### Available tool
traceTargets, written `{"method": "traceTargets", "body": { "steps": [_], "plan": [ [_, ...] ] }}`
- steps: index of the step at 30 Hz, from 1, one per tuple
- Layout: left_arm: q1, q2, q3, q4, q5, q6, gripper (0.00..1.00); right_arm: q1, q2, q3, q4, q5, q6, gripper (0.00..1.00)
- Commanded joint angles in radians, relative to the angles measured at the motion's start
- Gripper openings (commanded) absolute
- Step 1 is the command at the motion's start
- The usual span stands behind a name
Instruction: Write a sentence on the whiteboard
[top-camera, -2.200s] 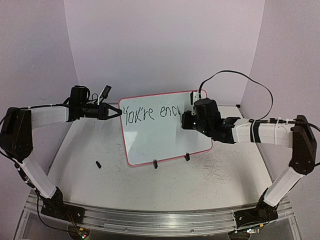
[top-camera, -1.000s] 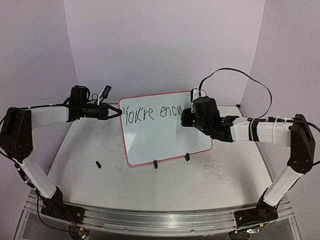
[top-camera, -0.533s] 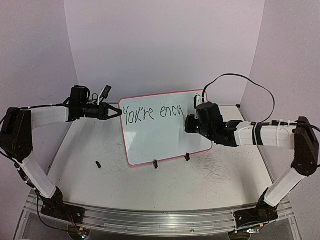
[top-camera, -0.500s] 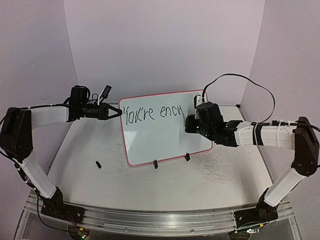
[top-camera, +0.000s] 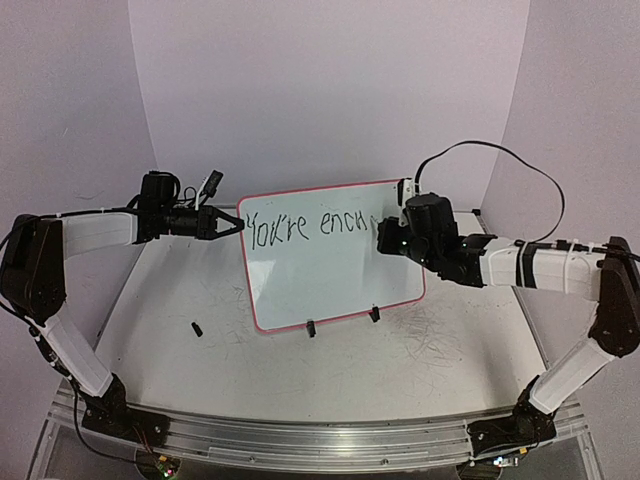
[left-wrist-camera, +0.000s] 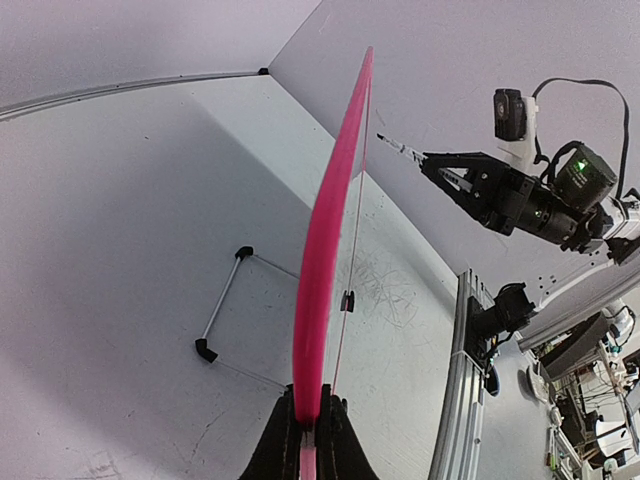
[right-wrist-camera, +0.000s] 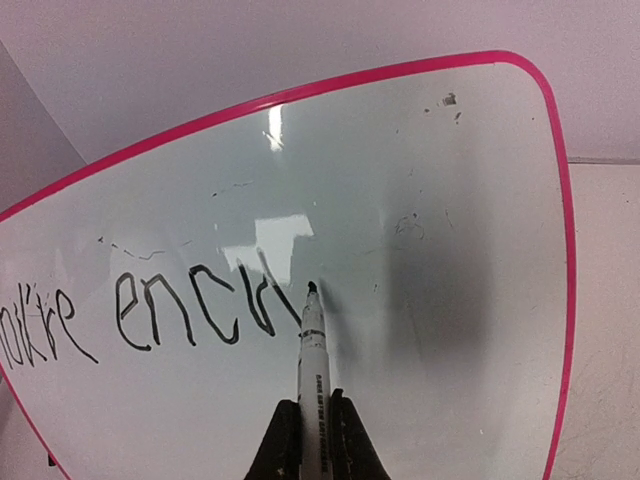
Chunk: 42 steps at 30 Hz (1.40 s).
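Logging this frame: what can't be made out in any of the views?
- Top external: marker hidden behind the right gripper body.
- Left wrist: the sentence unreadable; the whiteboard is edge-on.
- Right wrist: whether the marker tip touches; camera looks along it.
- Top external: small black object, too small to identify.

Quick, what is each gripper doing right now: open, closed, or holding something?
Left gripper: closed, clamping the whiteboard by its rim.
Right gripper: closed, holding the marker.
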Motion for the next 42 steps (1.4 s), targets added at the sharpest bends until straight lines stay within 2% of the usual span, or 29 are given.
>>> {"method": "traceTargets", "body": {
  "steps": [1,19,27,42],
  "plan": [
    [-0.033,-0.020,0.037,-0.018,0.007,0.024,0.00,-0.009,0.026,0.057,0.039,0.030,-0.014,0.00],
    [-0.033,-0.012,0.037,-0.047,0.015,0.034,0.00,-0.026,0.071,0.088,0.068,0.043,-0.043,0.00],
    [-0.033,-0.014,0.039,-0.050,0.015,0.036,0.00,-0.026,0.085,0.104,0.074,-0.004,-0.073,0.00],
    [-0.034,-0.015,0.040,-0.051,0.013,0.035,0.00,-0.004,0.049,-0.003,0.039,-0.043,-0.008,0.00]
  ]
}}
